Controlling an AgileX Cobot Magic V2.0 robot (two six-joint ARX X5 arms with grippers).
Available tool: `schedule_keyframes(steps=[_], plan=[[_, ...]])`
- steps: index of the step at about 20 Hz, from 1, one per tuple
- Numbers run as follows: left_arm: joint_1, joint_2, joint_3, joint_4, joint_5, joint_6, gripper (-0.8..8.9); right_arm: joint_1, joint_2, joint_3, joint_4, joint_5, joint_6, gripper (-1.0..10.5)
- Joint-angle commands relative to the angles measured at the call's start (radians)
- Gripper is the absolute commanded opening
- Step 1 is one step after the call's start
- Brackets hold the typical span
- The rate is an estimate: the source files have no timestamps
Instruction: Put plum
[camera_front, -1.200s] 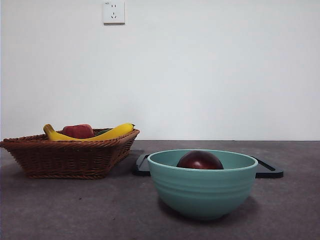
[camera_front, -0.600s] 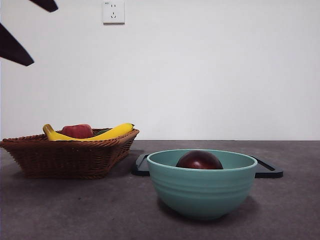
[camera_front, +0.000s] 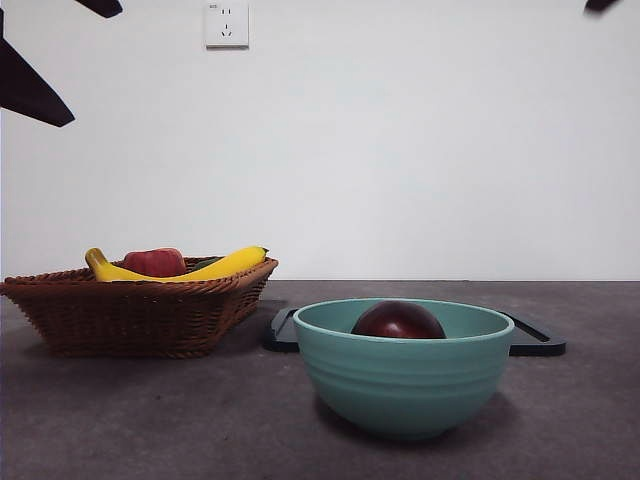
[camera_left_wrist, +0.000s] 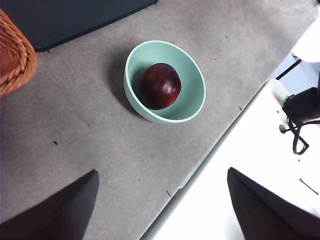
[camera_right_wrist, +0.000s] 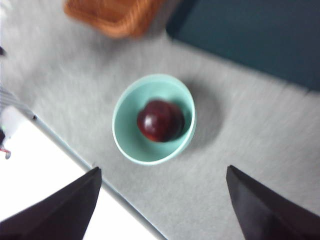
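From my remote station, starting at the left of the front view, I see a black gripper tip poking in at the upper corner, well above everything on the table. Below it sits a wicker basket holding a yellow banana and a red apple-like fruit. Moving right, a dark tray lies flat behind the teal bowl, and the plum rests inside that bowl, its glossy maroon top just above the rim. At the far upper right corner a second small black tip shows. On my left wrist feed, the left gripper hangs high over the table edge, jaws spread wide and holding nothing. On the blurred right wrist feed, the right gripper is likewise wide apart and empty, with the bowl and plum below.
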Motion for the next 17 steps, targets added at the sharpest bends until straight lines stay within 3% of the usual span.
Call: schedule_keyframes(steps=[1,3,7,14,17], plan=[[-0.005,0.005,0.01,0.008,0.007,-0.001,4.03,0.031,0.046,-0.046,0.094,0.001,0.058,4.0],[-0.005,0.005,0.01,0.008,0.007,0.0,4.03,0.066,0.095,-0.1,0.189,0.006,0.102,4.0],[-0.005,0.005,0.01,0.009,0.007,0.002,4.03,0.154,0.213,-0.153,0.346,0.109,0.156,3.9],[-0.005,0.005,0.01,0.02,0.007,0.001,4.03,0.308,0.436,-0.159,0.53,0.34,0.204,2.7],[-0.005,0.005,0.01,0.022,0.007,0.002,4.03,0.34,0.489,-0.159,0.562,0.38,0.208,1.9]])
